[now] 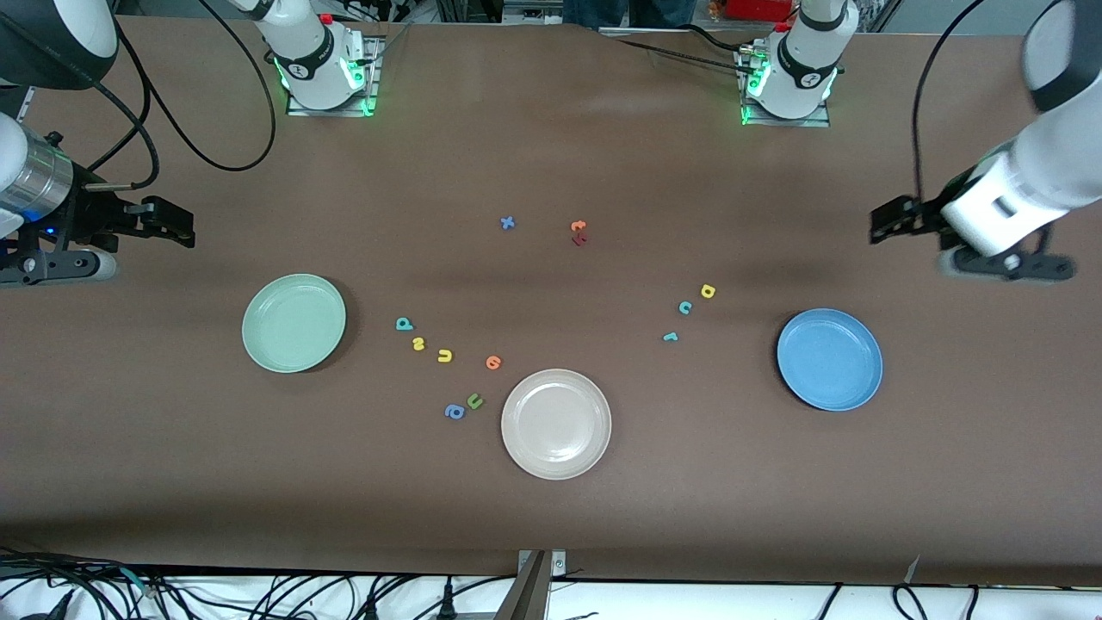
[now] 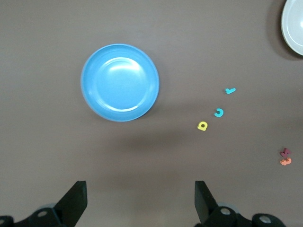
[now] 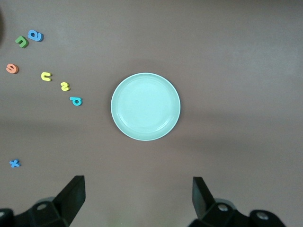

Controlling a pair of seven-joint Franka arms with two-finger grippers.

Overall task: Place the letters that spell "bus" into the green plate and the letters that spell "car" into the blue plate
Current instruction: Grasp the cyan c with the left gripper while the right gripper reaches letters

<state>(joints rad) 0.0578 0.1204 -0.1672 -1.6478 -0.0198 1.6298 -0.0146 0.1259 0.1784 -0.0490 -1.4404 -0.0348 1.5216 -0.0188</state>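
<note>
The empty green plate [image 1: 294,323] [image 3: 146,106] lies toward the right arm's end. Beside it, toward the table's middle, are the teal b [image 1: 404,325] [image 3: 75,100], yellow s [image 1: 418,344] [image 3: 65,86] and yellow u [image 1: 444,356] [image 3: 46,76]. The blue plate [image 1: 829,359] [image 2: 120,82], also empty, lies toward the left arm's end. Near it are the yellow a [image 1: 708,291] [image 2: 202,126], teal c [image 1: 685,306] [image 2: 218,112] and teal r [image 1: 670,337] [image 2: 230,90]. My right gripper [image 1: 176,226] [image 3: 138,196] and left gripper [image 1: 887,220] [image 2: 140,198] hang open and empty over bare table at their own ends.
A beige plate [image 1: 556,423] lies nearest the front camera, mid-table. An orange round letter [image 1: 492,362], a green u [image 1: 474,400] and a blue a [image 1: 454,412] lie beside it. A blue x [image 1: 507,223], an orange letter [image 1: 578,226] and a dark red letter [image 1: 578,240] lie nearer the bases.
</note>
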